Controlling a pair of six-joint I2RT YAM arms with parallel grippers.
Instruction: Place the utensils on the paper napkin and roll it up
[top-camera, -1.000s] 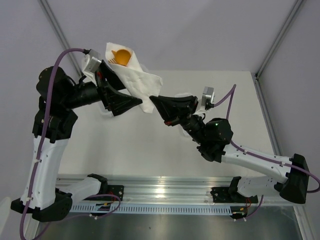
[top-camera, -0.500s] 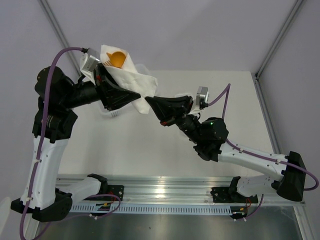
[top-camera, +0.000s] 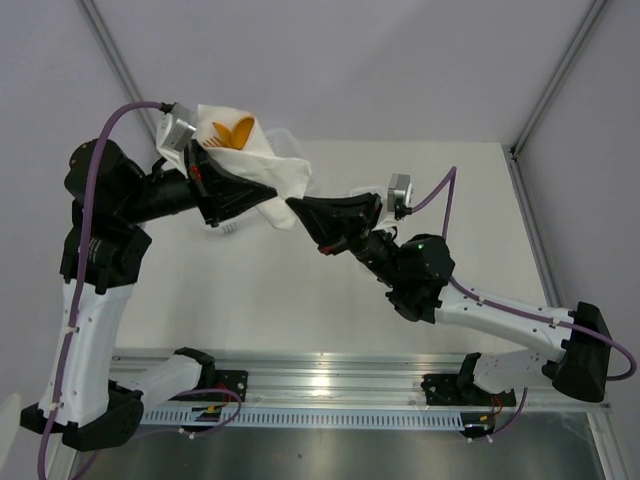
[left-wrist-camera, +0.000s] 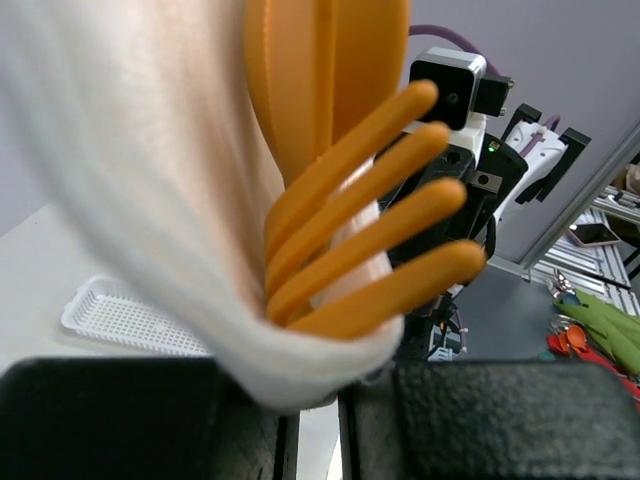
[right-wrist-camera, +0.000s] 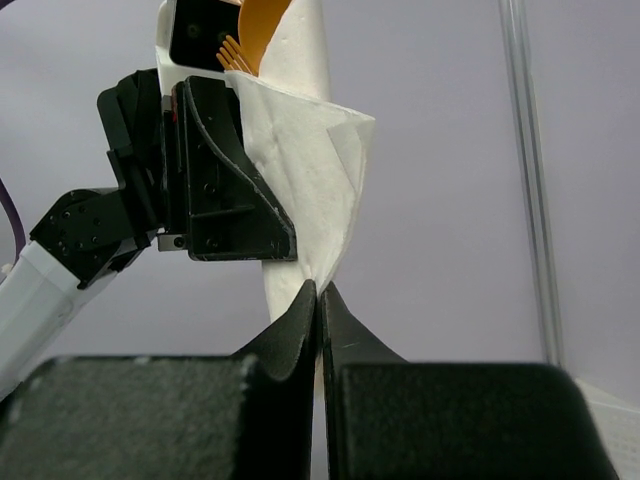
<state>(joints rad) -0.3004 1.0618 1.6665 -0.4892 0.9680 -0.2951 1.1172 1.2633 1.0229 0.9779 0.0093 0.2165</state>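
The left gripper (top-camera: 266, 193) was raised above the far-left part of the table (top-camera: 300, 300), jaws nearly together and clamped on the rolled paper napkin (top-camera: 283, 168). The utensils (top-camera: 233, 130) stood inside the roll, with orange fork tines (left-wrist-camera: 380, 230) projecting from its upper end. The right gripper (top-camera: 300, 208), just to the right, had its jaws fully together on the napkin's lower corner.

Handling judgement: the paper is thin, soft and easily torn. The plastic pieces are light, stiff and smooth, and may slide out. Grip the roll mid-length, across the utensils, with moderate pressure.
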